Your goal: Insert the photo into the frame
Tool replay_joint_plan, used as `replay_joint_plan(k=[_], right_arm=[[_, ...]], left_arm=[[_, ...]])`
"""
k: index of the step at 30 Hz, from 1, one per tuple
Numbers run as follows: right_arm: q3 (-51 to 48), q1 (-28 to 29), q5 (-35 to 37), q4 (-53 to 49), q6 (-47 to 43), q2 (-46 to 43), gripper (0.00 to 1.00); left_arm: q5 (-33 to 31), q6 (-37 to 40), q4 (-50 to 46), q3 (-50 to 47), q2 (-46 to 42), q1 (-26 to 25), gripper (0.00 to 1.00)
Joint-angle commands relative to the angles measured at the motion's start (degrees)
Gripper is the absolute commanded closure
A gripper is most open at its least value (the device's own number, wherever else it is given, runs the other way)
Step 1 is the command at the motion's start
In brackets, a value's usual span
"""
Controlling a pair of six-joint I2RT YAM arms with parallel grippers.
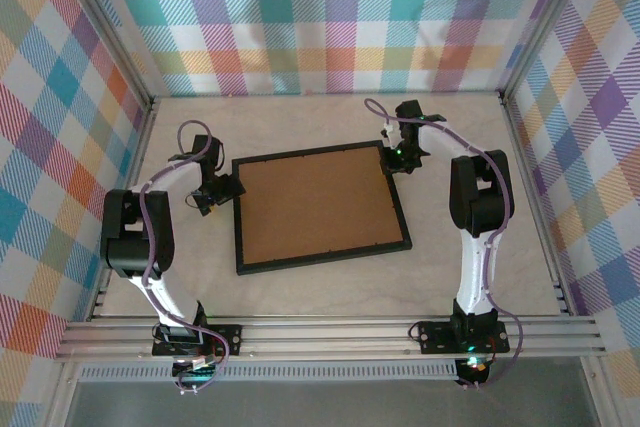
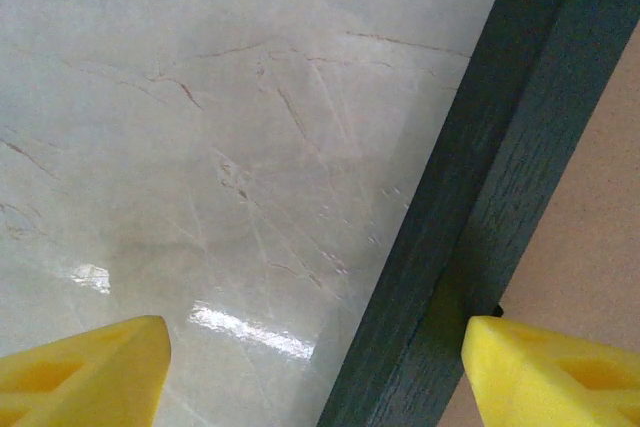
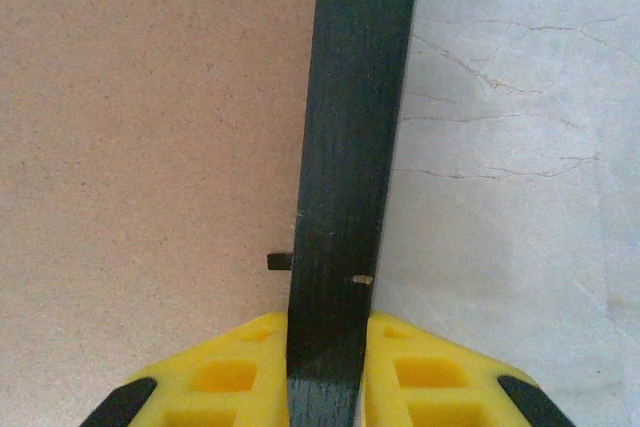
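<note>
The black frame [image 1: 322, 258] lies flat in the middle of the table with its brown back board [image 1: 318, 202] facing up. The photo is out of view. My right gripper [image 1: 397, 159] is at the frame's far right corner; in the right wrist view the gripper [image 3: 327, 332] is shut on the black rail [image 3: 350, 147], one yellow finger on each side. My left gripper [image 1: 222, 190] hovers at the frame's left edge; in the left wrist view the gripper [image 2: 315, 347] is open, its fingers [image 2: 90, 367] straddling the rail [image 2: 500, 177] without touching it.
The pale marbled tabletop [image 1: 470, 127] surrounds the frame. Plaid walls [image 1: 320, 17] close in the back and both sides. An aluminium rail [image 1: 330, 332] runs along the near edge by the arm bases. A small black retaining tab [image 3: 279, 261] sticks out over the back board.
</note>
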Motion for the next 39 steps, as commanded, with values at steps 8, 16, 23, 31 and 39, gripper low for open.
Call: replay_joint_plan(k=[8, 16, 23, 31, 39], right_arm=[[-1.67, 1.77, -1.99, -3.92, -0.29, 3.64, 0.80], [-1.32, 1.79, -2.24, -4.05, -0.02, 3.67, 0.80], [-1.32, 1.94, -3.19, -4.10, 0.24, 3.95, 0.80], [-1.15, 2.20, -6.67, -3.50, 0.97, 4.00, 0.81], [0.46, 3.21, -7.67, -3.96, 1.29, 5.00, 0.81]], left_arm=[[-1.14, 2.55, 3.03, 0.55, 1.14, 0.34, 0.22], [0.00, 3.52, 1.66, 1.95, 3.05, 0.36, 0.22], [3.35, 2.70, 1.55, 1.41, 7.21, -0.23, 0.24], [1.68, 2.29, 0.63, 0.11, 9.95, -4.32, 0.27], [-2.36, 4.81, -6.06, 4.97, 12.67, -9.15, 0.28]])
